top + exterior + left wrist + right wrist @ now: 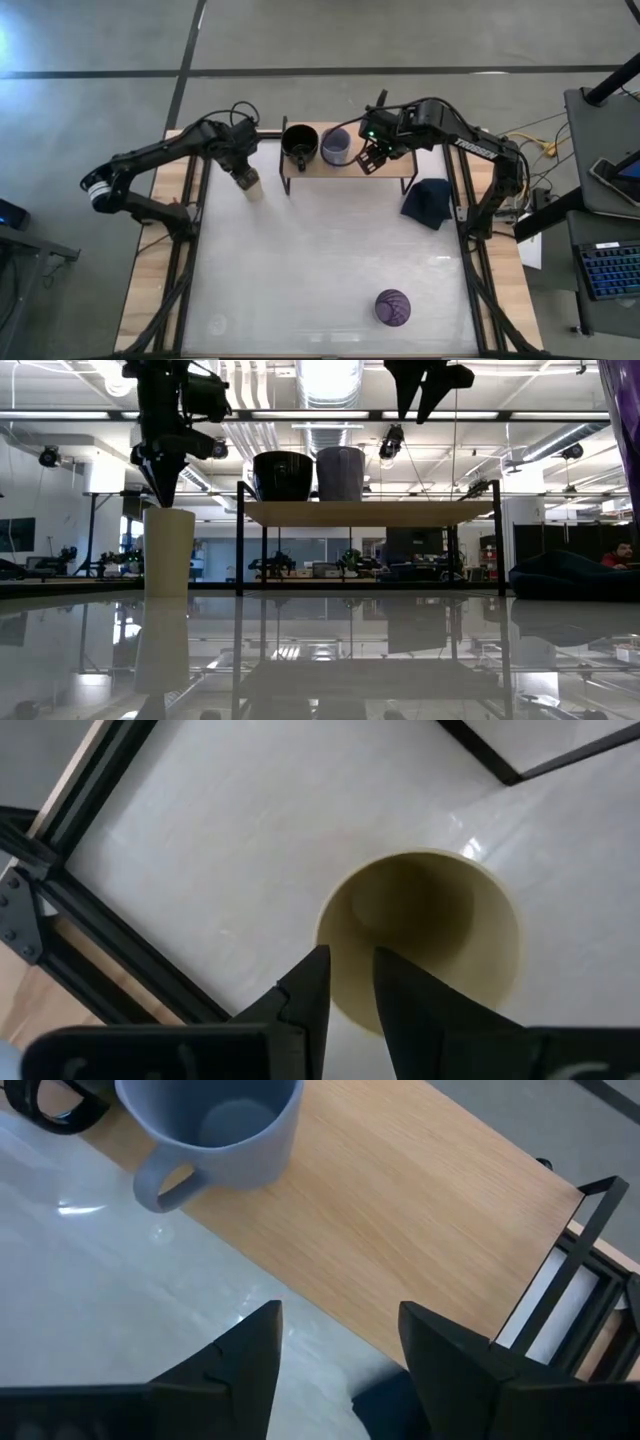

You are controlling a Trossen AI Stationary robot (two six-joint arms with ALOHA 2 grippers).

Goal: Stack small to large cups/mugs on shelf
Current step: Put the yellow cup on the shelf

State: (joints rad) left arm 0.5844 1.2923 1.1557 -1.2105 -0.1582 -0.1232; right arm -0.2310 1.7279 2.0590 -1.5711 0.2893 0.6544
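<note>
left gripper [350,982] you had part open at cream cup [440,920] rim | right gripper [340,1342] wide over shelf [420,1230], lavender mug [215,1130] free

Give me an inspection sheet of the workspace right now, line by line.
Surface: white tabletop, glossy, on a black frame.
Job's things: black mug and lavender-grey mug side by side on the shelf; cream cup upright on the table left of the shelf; purple tumbler near the front edge.
Clutter: dark navy cloth by the right edge.
Grippers: left pincer straddles the cream cup's rim, one finger inside and one outside; right pincer open and empty above the shelf, beside the lavender-grey mug.
Cables: bundle on the floor right of the table.
Surroundings: cart with a keyboard at right; a person far behind.
</note>
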